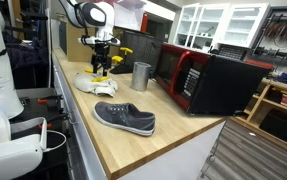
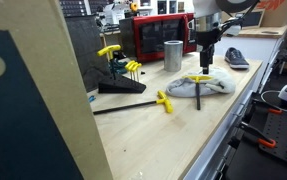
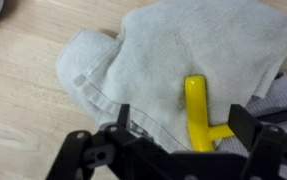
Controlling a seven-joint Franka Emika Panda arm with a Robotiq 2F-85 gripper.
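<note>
A crumpled white towel [image 3: 173, 45] lies on the wooden counter [image 1: 173, 125], with a yellow T-handle tool [image 3: 196, 108] resting on it. My gripper [image 3: 183, 118] hangs just above the towel, open, its two black fingers either side of the yellow handle and nothing held. In both exterior views the gripper [image 1: 101, 58] [image 2: 206, 58] points straight down over the towel [image 1: 95, 84] [image 2: 205, 86]. The tool's dark shaft points away from the counter's front edge.
A grey shoe [image 1: 125, 118] lies near the front of the counter. A metal cup [image 1: 141, 76] and a red microwave [image 1: 208, 80] stand behind. A second yellow T-handle key [image 2: 163, 102] and a rack of yellow-handled keys [image 2: 118, 68] sit further along.
</note>
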